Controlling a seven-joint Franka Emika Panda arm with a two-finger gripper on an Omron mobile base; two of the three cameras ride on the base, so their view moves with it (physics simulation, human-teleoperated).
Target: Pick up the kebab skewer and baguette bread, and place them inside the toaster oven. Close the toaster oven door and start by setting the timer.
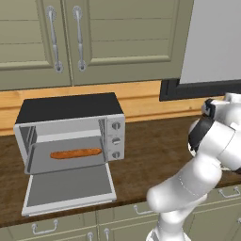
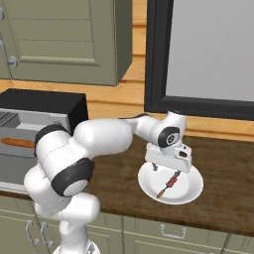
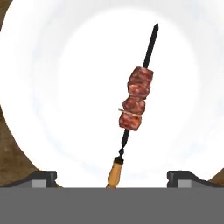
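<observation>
From the left base view I see the toaster oven (image 1: 70,141) standing on the dark wooden surface (image 1: 155,150) with its toaster oven door (image 1: 69,188) dropped flat open, and the baguette bread (image 1: 75,153) lying lengthwise inside the cavity. My arm rises at the lower right and bends away toward the right edge. Over in the right base view, the arm reaches across to a white plate (image 2: 191,191) that sits on the surface well to the right of the oven; my hand (image 2: 167,167) hangs just above the plate, pointing down, and the kebab skewer (image 2: 168,184) lies on the plate beneath it. Looking down through the hand view, I have the skewer lying on the plate with its wooden handle toward the bottom, between my two dark fingertips (image 3: 43,178), which stand wide apart and grip nothing.
</observation>
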